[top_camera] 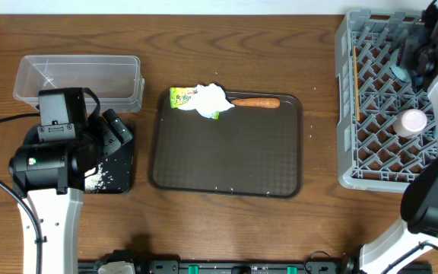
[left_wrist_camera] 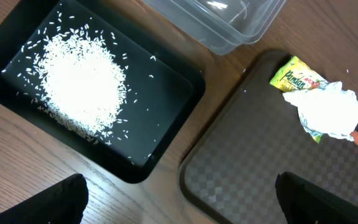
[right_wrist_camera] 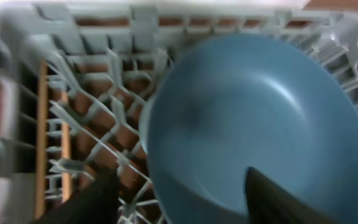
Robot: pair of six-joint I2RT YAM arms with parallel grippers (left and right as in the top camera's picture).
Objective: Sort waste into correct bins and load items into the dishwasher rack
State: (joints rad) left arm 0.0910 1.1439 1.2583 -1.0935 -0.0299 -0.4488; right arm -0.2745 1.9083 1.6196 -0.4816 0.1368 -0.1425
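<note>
Two tools over a wooden surface (top_camera: 318,46): waste at left and centre, dishes at right.
Spread wide, the left tool (left_wrist_camera: 179,202) hangs above the black tray (left_wrist_camera: 166,93), where rice (left_wrist_camera: 79,87) lies heaped; a clear tub (top_camera: 78,76) sits just behind it. Along the far edge of the brown tray (top_camera: 226,160), a wrapper (top_camera: 179,97), a tissue (top_camera: 210,99) and a carrot (top_camera: 255,102) touch in a row. The rack (top_camera: 379,164) holds chopsticks (top_camera: 355,76) by its left wall, a white cup (top_camera: 413,122) and a blue bowl (right_wrist_camera: 260,124). The right tool (right_wrist_camera: 179,177) is spread astride the bowl's rim, not pinching it.
</note>
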